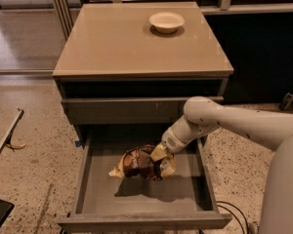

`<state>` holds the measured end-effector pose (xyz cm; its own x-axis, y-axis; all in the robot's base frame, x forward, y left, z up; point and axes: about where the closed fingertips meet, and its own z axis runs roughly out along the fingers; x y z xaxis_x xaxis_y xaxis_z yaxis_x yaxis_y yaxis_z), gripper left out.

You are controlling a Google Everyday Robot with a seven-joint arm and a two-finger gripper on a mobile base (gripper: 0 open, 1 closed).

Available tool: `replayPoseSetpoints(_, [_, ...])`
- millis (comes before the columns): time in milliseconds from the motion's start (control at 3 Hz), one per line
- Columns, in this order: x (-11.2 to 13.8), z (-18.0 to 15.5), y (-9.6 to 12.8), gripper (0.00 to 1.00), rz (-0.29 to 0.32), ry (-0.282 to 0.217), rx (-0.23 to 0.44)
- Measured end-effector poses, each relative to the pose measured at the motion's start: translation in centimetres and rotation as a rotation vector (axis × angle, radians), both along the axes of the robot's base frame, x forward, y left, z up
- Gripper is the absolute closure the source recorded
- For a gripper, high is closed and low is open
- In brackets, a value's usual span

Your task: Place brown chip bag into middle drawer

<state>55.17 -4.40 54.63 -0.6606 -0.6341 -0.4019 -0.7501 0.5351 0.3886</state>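
Note:
The brown chip bag (139, 162) is inside the open middle drawer (102, 199), close above or on its flat bottom, near the back middle. It has a dark brown middle and cream-yellow ends. My gripper (161, 156) reaches down into the drawer from the right and is at the bag's right end, shut on it. My white arm (234, 123) crosses over the drawer's right side.
A small cream bowl (166, 21) stands at the back of the cabinet top (112, 43). A drawer front with pale scratch marks (127, 110) is shut above the open drawer. Speckled floor lies on both sides, with a banana peel (14, 146) at left.

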Motion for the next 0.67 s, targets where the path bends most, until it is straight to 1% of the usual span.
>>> replayPoseSetpoints(333, [2.2, -2.9, 0.3, 1.00, -0.097, 0.112, -0.017])
replayPoseSetpoints(667, [2.8, -4.9, 1.1, 1.00, -0.144, 0.200, -0.051])
